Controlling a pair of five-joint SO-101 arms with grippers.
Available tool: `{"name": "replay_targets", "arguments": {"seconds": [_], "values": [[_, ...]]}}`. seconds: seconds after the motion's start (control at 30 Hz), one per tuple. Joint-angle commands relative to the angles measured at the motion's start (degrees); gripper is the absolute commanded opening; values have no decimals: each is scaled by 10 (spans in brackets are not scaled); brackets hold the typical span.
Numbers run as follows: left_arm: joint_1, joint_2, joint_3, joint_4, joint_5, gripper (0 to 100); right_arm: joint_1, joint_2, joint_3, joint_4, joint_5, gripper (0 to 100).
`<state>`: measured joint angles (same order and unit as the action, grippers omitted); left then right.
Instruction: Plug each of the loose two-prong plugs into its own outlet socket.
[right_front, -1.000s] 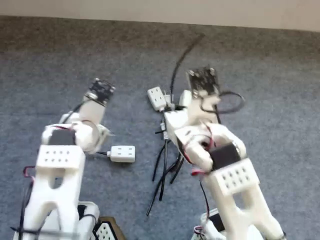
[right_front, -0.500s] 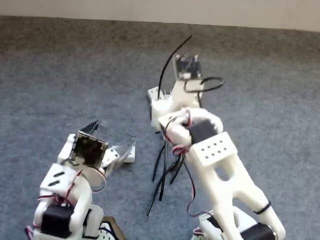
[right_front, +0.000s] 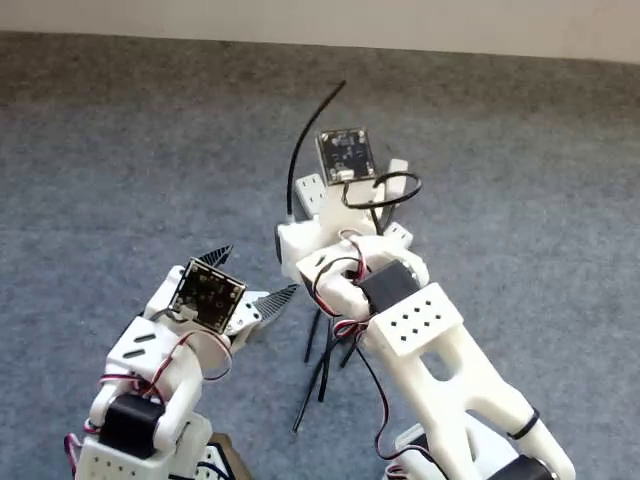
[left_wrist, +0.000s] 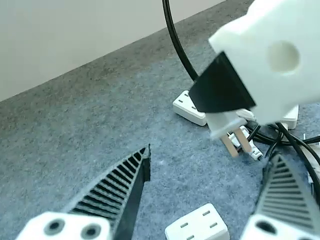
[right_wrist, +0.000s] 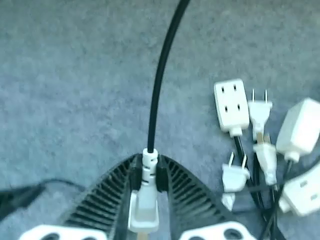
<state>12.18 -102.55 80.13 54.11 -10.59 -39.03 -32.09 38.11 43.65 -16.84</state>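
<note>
Both arms have moved: the left arm has raised its gripper and moved it to the right, and the right arm has swung over to the left with its wire. Now the left gripper (right_front: 260, 272) is wide open with nothing in it. It hangs just over a small white socket (left_wrist: 197, 231) on the gray carpet (right_front: 120, 150). The right gripper (right_wrist: 148, 160) is squeezed tight on a white plug (right_wrist: 144, 202), up in the air. A black wire (right_wrist: 162, 75) runs away from the plug.

What could go wrong? That socket is loose (nothing is holding it), so I think a push from the plug could make it slide or tip. The prongs (left_wrist: 237, 142) look slanted too, so they might miss the slots. The long wire could catch on the pile of other plugs (right_wrist: 234, 176) beside a second socket (right_wrist: 231, 106).

From the left wrist view you can see the prongs poking out under the right gripper. From the right wrist view you get the back of the plug and the grip instead, plus the waiting plugs.
</note>
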Motion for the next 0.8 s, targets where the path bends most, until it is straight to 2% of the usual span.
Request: {"name": "replay_targets", "arguments": {"seconds": [0.0, 0.17, 0.4, 0.57, 0.77], "values": [[-15, 0, 39, -73, -1, 306, -26, -26, -49, 46, -6, 5], [-47, 0, 65, -91, -23, 280, -49, -26, -60, 94, 14, 5], [-51, 0, 71, -91, -23, 281, -42, -26, -102, 180, 55, 5], [-51, 0, 71, -90, -23, 280, -8, -25, -109, 190, 71, 5], [-51, 0, 71, -90, -23, 278, -1, -19, -105, 211, 92, 5]]}}
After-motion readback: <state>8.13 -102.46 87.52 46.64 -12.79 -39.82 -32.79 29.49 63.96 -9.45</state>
